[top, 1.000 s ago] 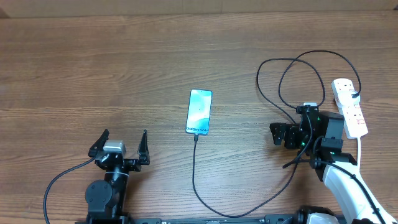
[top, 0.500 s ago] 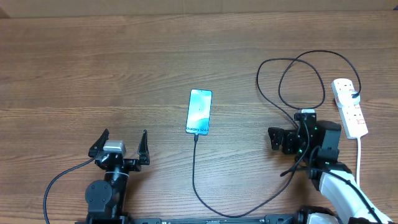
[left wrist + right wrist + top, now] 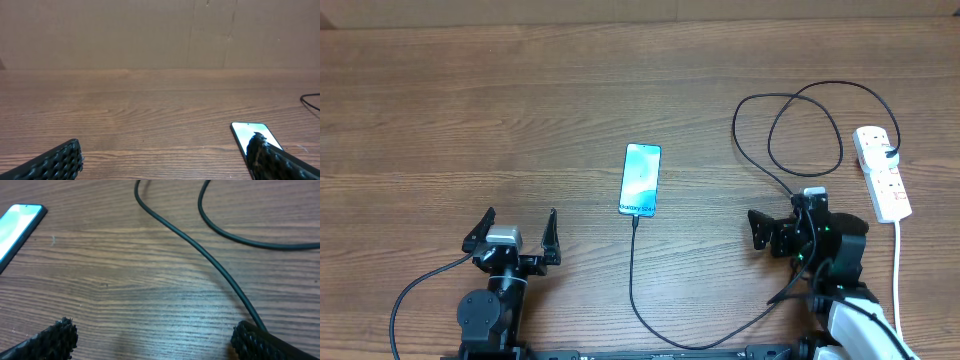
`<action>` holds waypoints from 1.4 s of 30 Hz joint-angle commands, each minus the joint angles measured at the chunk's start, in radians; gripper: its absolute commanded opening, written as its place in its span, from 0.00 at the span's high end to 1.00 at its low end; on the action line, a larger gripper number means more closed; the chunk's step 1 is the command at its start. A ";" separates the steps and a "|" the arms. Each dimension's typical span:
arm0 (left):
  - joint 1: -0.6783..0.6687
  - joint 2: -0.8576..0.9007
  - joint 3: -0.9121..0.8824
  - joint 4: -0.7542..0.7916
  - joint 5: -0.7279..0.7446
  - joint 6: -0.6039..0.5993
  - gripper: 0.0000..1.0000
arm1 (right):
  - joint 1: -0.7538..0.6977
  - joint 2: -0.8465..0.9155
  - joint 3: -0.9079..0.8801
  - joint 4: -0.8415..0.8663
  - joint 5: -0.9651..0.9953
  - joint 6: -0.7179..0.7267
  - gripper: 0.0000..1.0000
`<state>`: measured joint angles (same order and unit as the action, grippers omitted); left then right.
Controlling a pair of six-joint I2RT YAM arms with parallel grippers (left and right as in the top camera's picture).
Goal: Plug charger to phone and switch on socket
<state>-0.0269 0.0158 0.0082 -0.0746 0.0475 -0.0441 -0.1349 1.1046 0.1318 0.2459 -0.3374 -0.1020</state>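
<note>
The phone (image 3: 640, 178) lies face up at mid table with its screen lit. It also shows in the left wrist view (image 3: 248, 134) and the right wrist view (image 3: 17, 227). The charger's black cable (image 3: 632, 275) meets the phone's near end, curves right, loops (image 3: 807, 128) and reaches the white socket (image 3: 882, 180) at the right. My left gripper (image 3: 516, 236) is open and empty, left of the phone; its fingers frame bare table (image 3: 162, 160). My right gripper (image 3: 761, 232) is open and empty between phone and socket. The cable (image 3: 210, 260) runs past its right finger (image 3: 155, 340).
The socket's white cord (image 3: 898, 270) runs down the right side toward the table's front edge. A cardboard wall (image 3: 160, 30) stands behind the wooden table (image 3: 470, 110). The cable's lowest bend (image 3: 665, 345) lies near the front edge between the arm bases.
My right arm has drawn back from the socket, toward the front edge and slightly left. The left arm, phone and cable have not moved.
</note>
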 commanded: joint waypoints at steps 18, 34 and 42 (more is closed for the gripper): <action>-0.007 -0.012 -0.003 0.000 -0.003 0.023 0.01 | 0.007 -0.219 -0.124 0.084 -0.024 -0.003 0.00; -0.007 -0.012 -0.003 0.000 -0.003 0.023 0.00 | 0.007 -0.351 -0.124 -0.110 -0.007 -0.004 0.00; -0.007 -0.012 -0.003 0.000 -0.003 0.023 0.00 | 0.007 -0.461 -0.124 -0.242 -0.001 -0.004 0.00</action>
<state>-0.0269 0.0158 0.0082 -0.0746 0.0475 -0.0441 -0.1349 0.6846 0.0181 0.0200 -0.3504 -0.1047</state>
